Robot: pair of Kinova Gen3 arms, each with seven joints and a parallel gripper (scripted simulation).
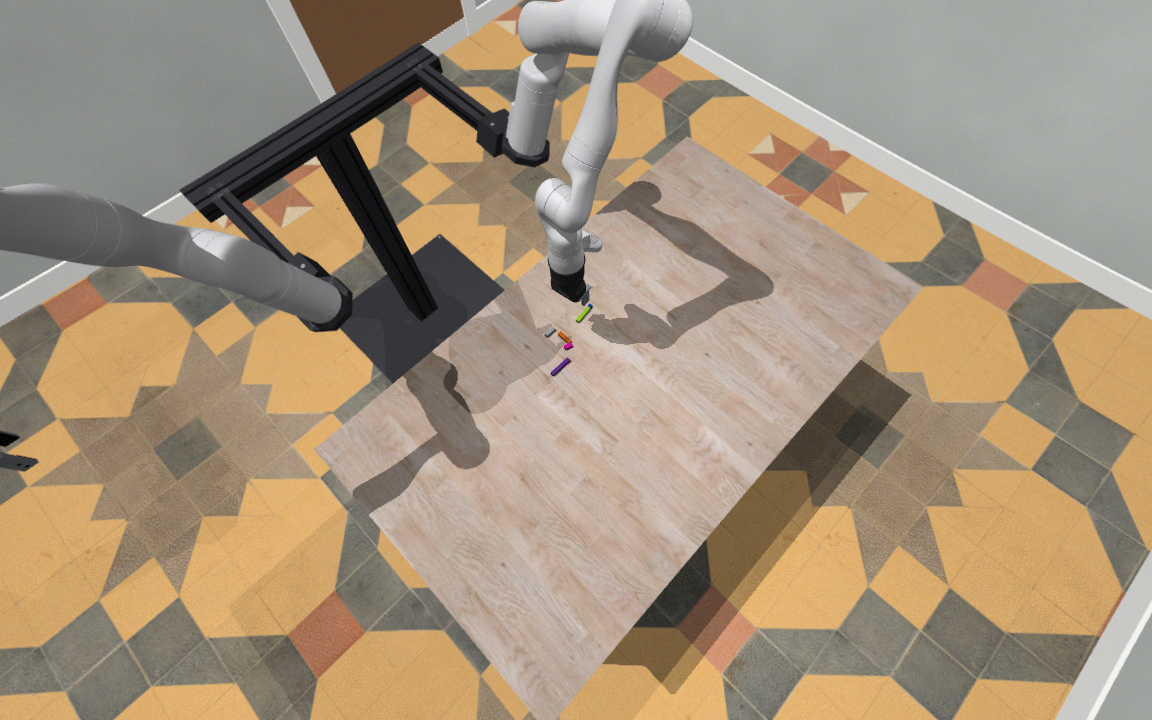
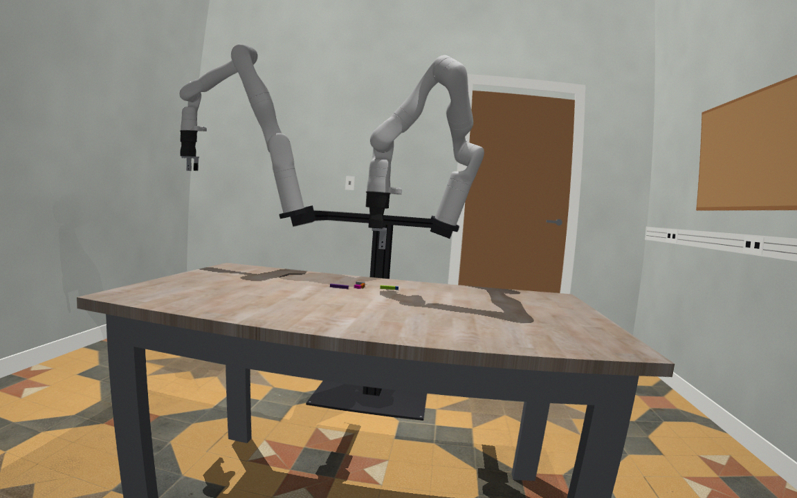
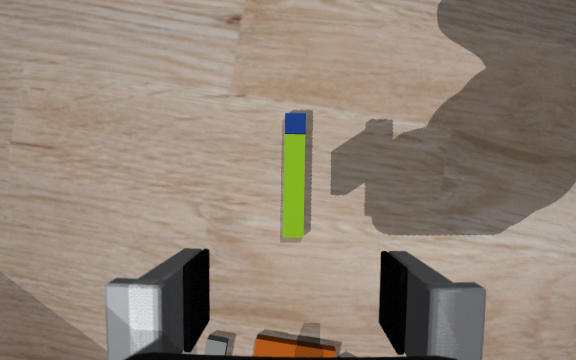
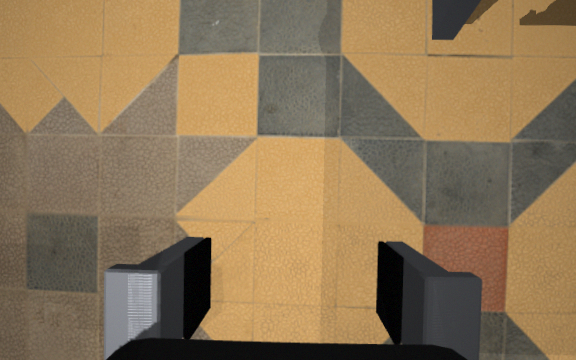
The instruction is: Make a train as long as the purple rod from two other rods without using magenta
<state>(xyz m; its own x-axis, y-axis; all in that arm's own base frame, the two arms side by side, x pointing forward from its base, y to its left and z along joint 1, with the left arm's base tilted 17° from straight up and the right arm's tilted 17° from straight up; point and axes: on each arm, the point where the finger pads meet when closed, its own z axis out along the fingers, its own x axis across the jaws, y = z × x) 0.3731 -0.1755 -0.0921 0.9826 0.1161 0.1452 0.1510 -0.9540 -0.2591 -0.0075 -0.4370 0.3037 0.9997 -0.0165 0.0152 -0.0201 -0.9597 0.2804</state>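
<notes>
The lime rod [image 1: 584,313] [image 2: 387,287] [image 3: 294,185] lies flat, and the blue rod [image 2: 396,288] [image 3: 295,123] lies in line at its far end, touching or almost touching. The purple rod [image 1: 560,367] [image 2: 339,286] lies apart from them. My left gripper [image 1: 585,295] [image 2: 380,238] [image 3: 294,287] is open and empty, above the table near the lime rod's near end in the left wrist view. The orange rod [image 1: 564,337] [image 3: 293,348] and the grey rod [image 1: 550,332] [image 3: 216,346] lie apart from the lime rod. My right gripper [image 1: 22,450] [image 2: 191,166] [image 4: 293,275] is open and empty, away from the table.
The magenta rod [image 1: 568,345] [image 2: 358,286] lies close by the orange rod's end, between it and the purple rod. All rods lie on the wooden table [image 1: 652,447] [image 2: 265,309]. The black stand [image 1: 374,223] carrying both arms is at the table's long edge.
</notes>
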